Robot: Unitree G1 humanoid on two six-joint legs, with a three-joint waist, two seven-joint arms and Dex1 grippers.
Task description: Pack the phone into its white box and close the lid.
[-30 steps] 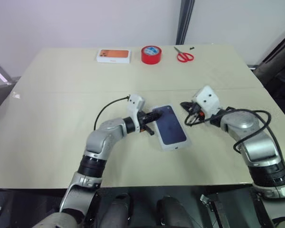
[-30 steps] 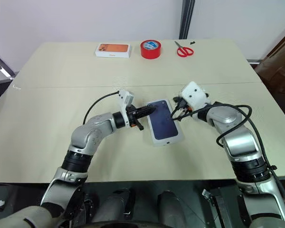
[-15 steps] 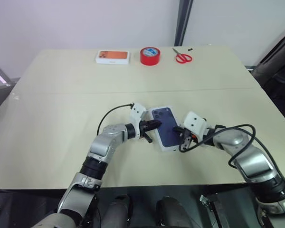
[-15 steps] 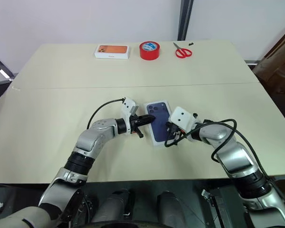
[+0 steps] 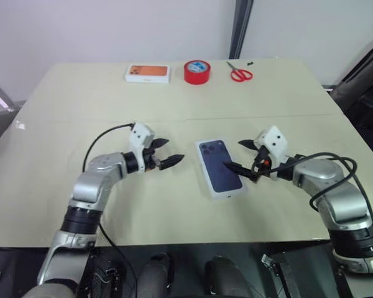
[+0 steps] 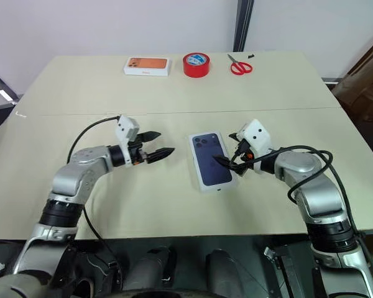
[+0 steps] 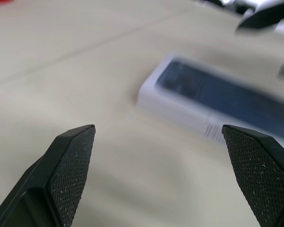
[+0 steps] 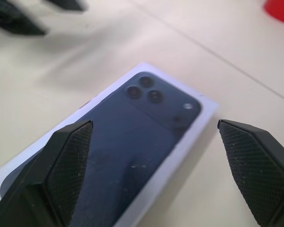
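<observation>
The lid (image 5: 219, 166), white with a dark blue phone picture on top, lies closed over the white box (image 7: 180, 109) in the middle of the table. The phone is hidden. My left gripper (image 5: 173, 151) is open, a short way left of the box and pointing at it, with nothing between its fingers. In the left wrist view the box lies ahead, beyond the gap between the fingers. My right gripper (image 5: 233, 154) is open at the box's right edge. Its lower finger reaches over the lid, and the lid (image 8: 123, 137) lies between its fingers in the right wrist view.
Along the table's far edge lie a white box printed with an orange phone (image 5: 148, 73), a red tape roll (image 5: 197, 71) and red-handled scissors (image 5: 240, 74). A seam crosses the tan table (image 5: 62, 186) behind the box.
Both grippers were shut against the box's sides; both have opened. The left gripper has pulled away to the left. The right has stayed at the box's right edge.
</observation>
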